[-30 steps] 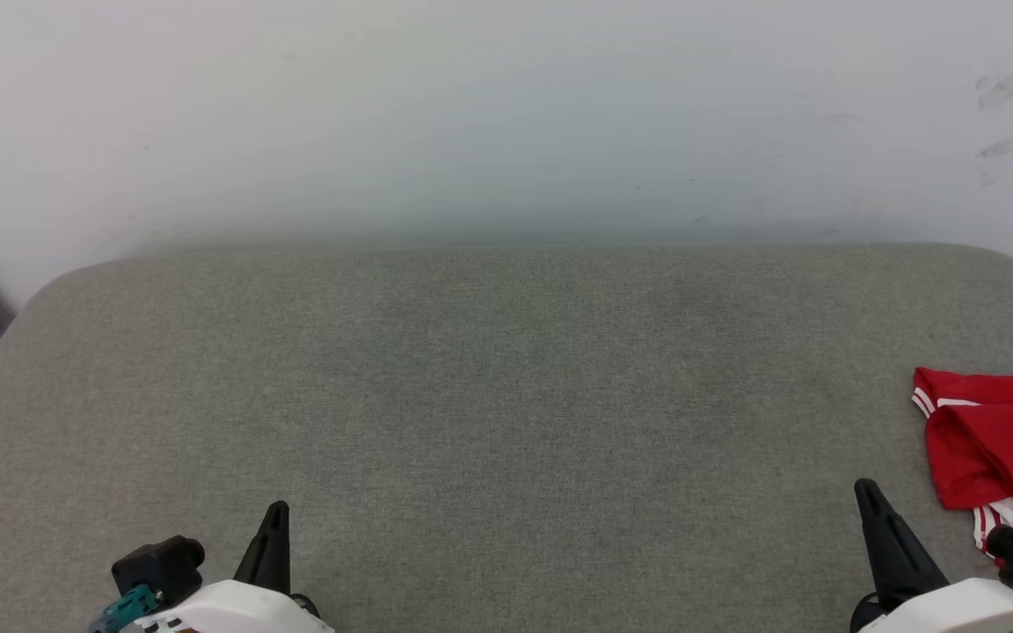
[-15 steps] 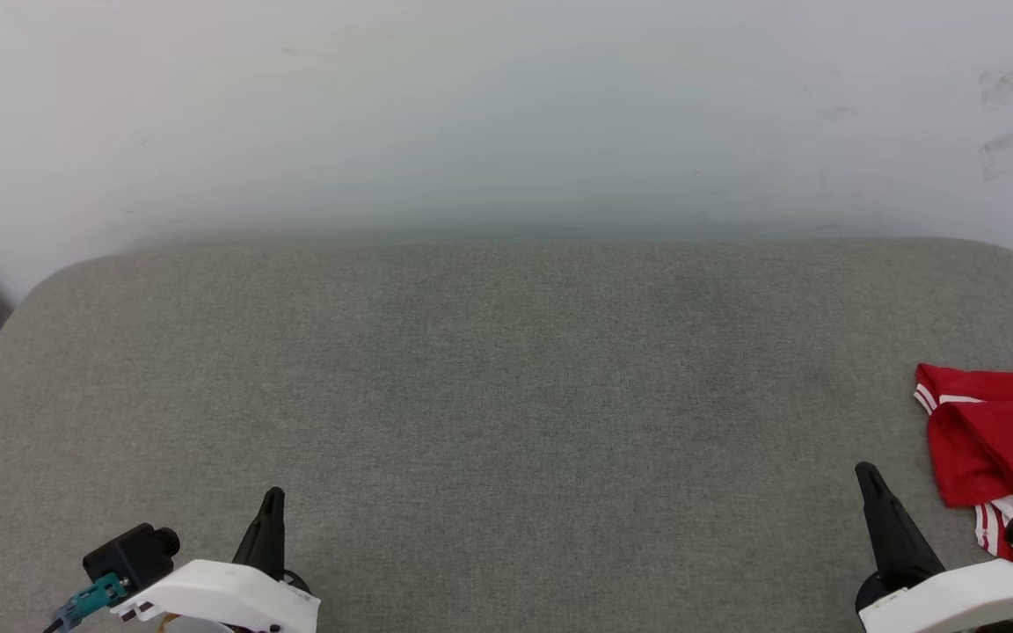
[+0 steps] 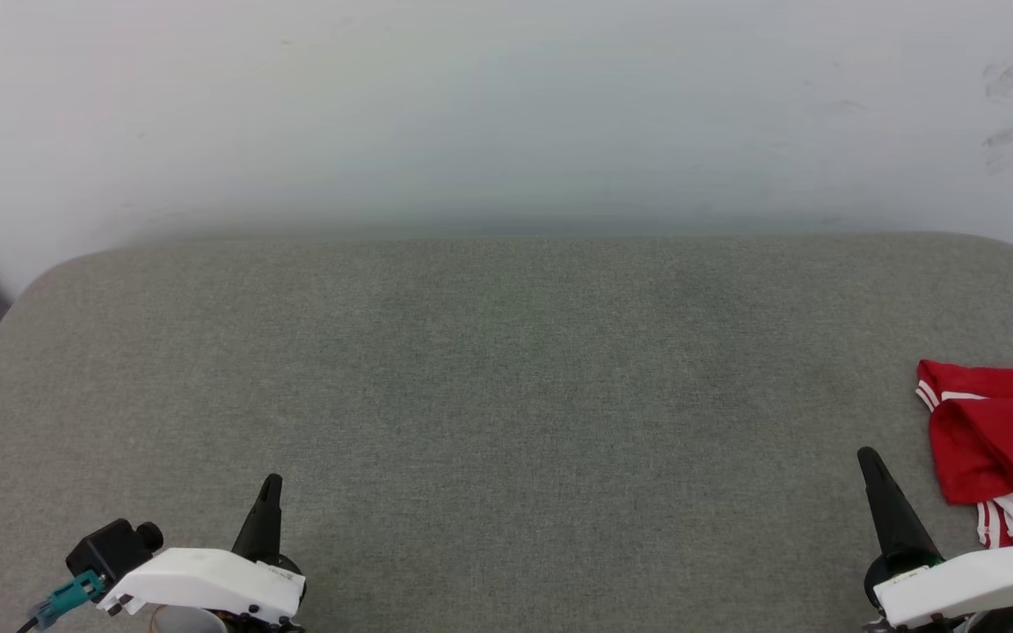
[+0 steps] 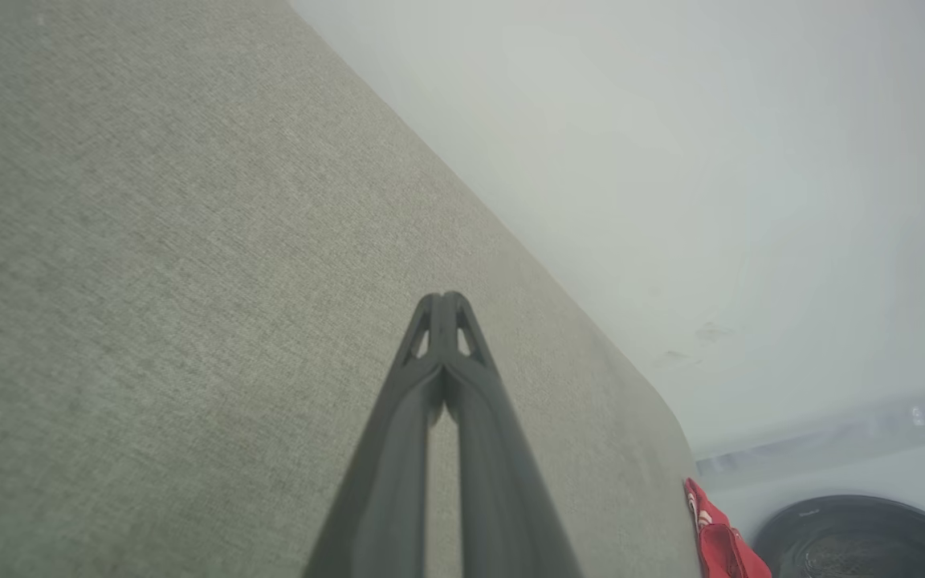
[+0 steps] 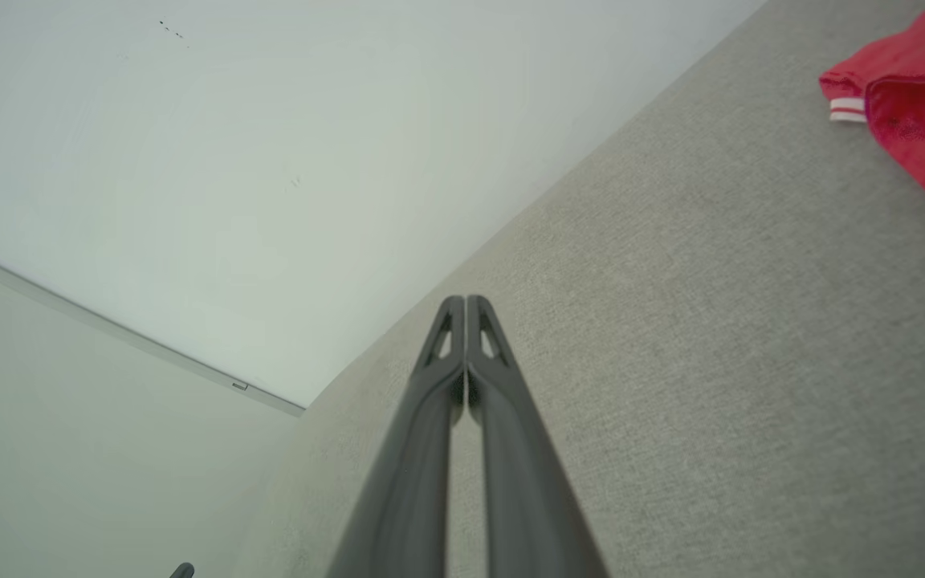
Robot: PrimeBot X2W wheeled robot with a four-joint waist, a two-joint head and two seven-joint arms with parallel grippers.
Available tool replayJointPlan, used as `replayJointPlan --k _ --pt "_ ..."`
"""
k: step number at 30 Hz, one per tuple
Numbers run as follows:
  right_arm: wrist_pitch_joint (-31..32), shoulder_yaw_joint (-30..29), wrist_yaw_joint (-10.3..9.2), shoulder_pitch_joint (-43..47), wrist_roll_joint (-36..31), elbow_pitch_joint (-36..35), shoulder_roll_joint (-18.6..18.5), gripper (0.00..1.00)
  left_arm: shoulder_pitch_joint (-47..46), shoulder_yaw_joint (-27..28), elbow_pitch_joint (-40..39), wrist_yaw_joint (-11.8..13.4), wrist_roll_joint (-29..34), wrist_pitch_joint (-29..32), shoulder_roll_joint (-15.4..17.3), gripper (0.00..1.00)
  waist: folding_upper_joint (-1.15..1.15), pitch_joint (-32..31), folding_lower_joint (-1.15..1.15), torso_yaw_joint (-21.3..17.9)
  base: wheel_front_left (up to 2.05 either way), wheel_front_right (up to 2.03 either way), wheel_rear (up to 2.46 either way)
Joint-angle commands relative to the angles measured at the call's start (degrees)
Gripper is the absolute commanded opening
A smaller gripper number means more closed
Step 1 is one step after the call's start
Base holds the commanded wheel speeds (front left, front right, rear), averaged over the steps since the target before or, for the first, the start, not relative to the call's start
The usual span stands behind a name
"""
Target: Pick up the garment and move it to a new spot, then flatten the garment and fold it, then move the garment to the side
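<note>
Head: garment lies bunched at the grey worktop's right edge, near right end effector; left end effector well apart.
Left wrist: 2 fingers pressed together.
Right wrist: 2 fingers pressed together; garment upper right.

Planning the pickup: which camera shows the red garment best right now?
Head view: the red garment lies crumpled at the right of the grey padded surface, striped trim visible, though the frame cuts it off. The right wrist view catches one corner with a white-striped hem; the left wrist view, a small red sliver.
</note>
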Motion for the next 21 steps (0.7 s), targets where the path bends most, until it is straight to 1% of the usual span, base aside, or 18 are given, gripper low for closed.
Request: replayJointPlan --k 1,21 --pt "0.08 -0.14 0.01 -1.63 1.22 -0.40 -0.34 0.00 -1.74 0.84 -0.51 -0.52 -0.93 0.20 -0.09 0.00 0.00 0.02 0.00 0.00 0.00 0.00 0.00" --pt "0.73 -0.71 0.01 -4.17 14.40 2.65 -0.34 0.00 -2.81 5.33 -0.03 -3.48 -10.41 3.54 -2.78 0.00 0.00 0.78 0.00 0.10 0.00 0.00 0.00"
